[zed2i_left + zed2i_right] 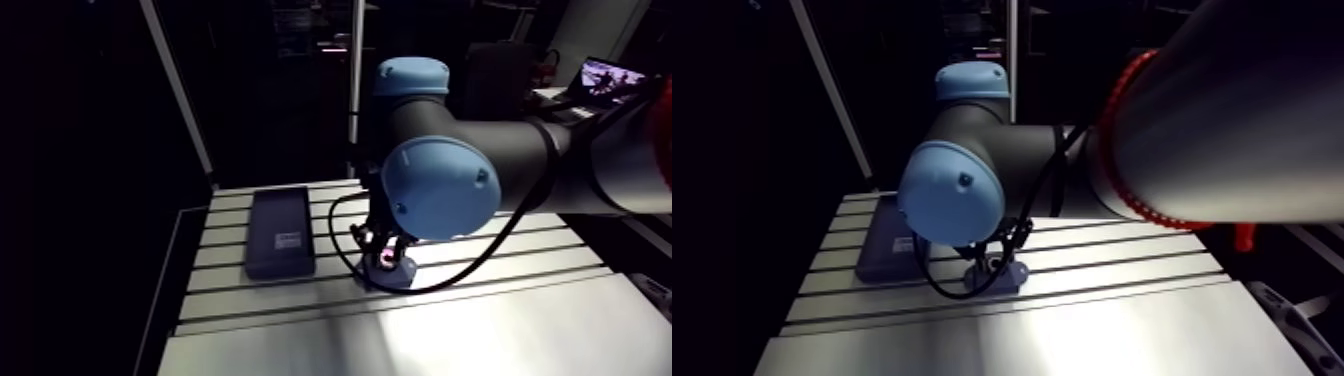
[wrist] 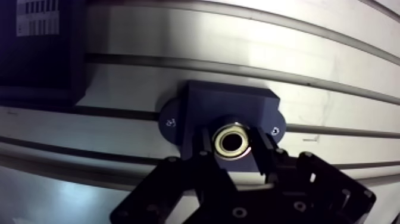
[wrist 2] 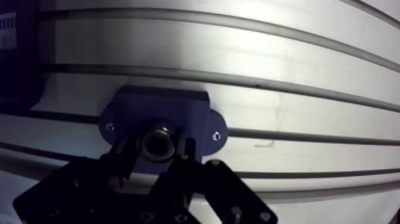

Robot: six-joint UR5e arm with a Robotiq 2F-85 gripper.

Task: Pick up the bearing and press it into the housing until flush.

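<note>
Gripper (image 2: 233,149), item one: two dark fingers set narrow, one on each side of the bearing. I read it as clamped on the ring, with no gap showing at either pad.

Bearing (image 2: 233,141), item two: a brass-coloured ring with a dark hole, held between the fingertips. Its axis runs straight down the gripper's own line towards the table. It lies directly ahead of the gripper, with no offset to either side that I can see.

Housing (image 2: 229,104), item three: a dark block with a rounded ear and a small screw at each end, standing on the table (image 2: 238,42) across one of its slots. The ring sits centred at the mouth of its bore. In the wrist view a short collar of the ring seems to stand proud of the block, so I judge it entered but not flush. I cannot tell the depth for certain.

Flat dark box (image 1: 280,232), item four: labelled, lying left of the housing and apart from it. It plays no part here.

Governing relation: ring axis and bore axis look in line. My next input would be a straight push down along that axis, watching for any tilt that could bind the ring.
</note>
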